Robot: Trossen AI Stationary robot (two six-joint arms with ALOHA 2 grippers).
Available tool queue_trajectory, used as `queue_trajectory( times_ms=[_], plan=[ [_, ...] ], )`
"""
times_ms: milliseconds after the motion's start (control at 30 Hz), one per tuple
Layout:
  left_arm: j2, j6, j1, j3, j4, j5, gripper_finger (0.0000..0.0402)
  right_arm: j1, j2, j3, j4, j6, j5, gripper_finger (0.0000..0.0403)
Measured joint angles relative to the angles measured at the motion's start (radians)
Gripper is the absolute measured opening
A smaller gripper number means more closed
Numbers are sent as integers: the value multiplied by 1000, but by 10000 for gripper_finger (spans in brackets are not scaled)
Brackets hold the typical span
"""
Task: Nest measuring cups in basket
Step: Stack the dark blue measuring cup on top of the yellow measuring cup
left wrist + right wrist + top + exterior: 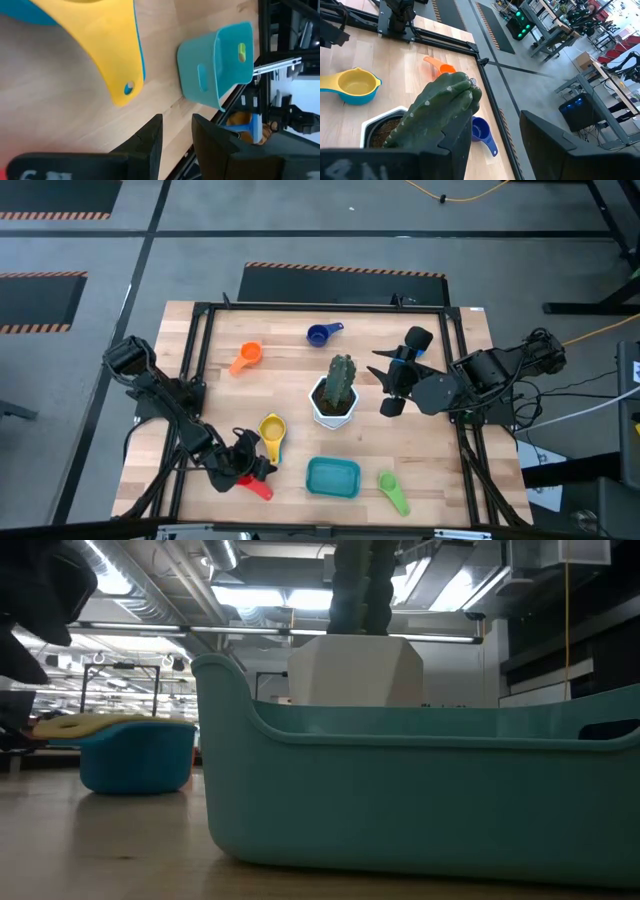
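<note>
The teal basket (pixel 332 477) (pixel 420 790) (pixel 215 60) sits near the table's near edge. A yellow cup nests in a light blue cup (pixel 272 430) (pixel 107 45) (pixel 352 85) to its left. The red cup (pixel 258 488) lies beside my left gripper (pixel 250 463) (pixel 177 135), which hovers low with its fingers a narrow gap apart and holds nothing. The green cup (pixel 393 492), orange cup (pixel 246 357) (pixel 439 65) and dark blue cup (pixel 322 333) (pixel 482 132) lie flat on the wood. My right gripper (pixel 388 375) (pixel 505 150) is partly open, raised to the right of the cactus.
A white pot with a green cactus (pixel 338 392) (pixel 437 107) stands mid-table between the cups and my right gripper. A black frame (pixel 200 360) borders the tabletop. Bare wood shows right of the basket and behind the pot.
</note>
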Motion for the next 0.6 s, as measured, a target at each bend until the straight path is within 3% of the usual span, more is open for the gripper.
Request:
queue_trajectory(
  times_ms=[133, 333, 500, 600],
  plan=[
    [-48, 89, 1, 8, 2, -36, 96, 0, 0, 0, 0, 0, 0, 171],
    [-171, 408, 35, 47, 1, -140, 96, 0, 0, 0, -1, 2, -24, 171],
    [-300, 726, 157, 50, -9, -146, 96, 0, 0, 0, -17, 4, -25, 171],
    [-394, 908, 270, 51, -35, -96, 96, 0, 0, 0, -20, 5, -25, 171]
  ],
)
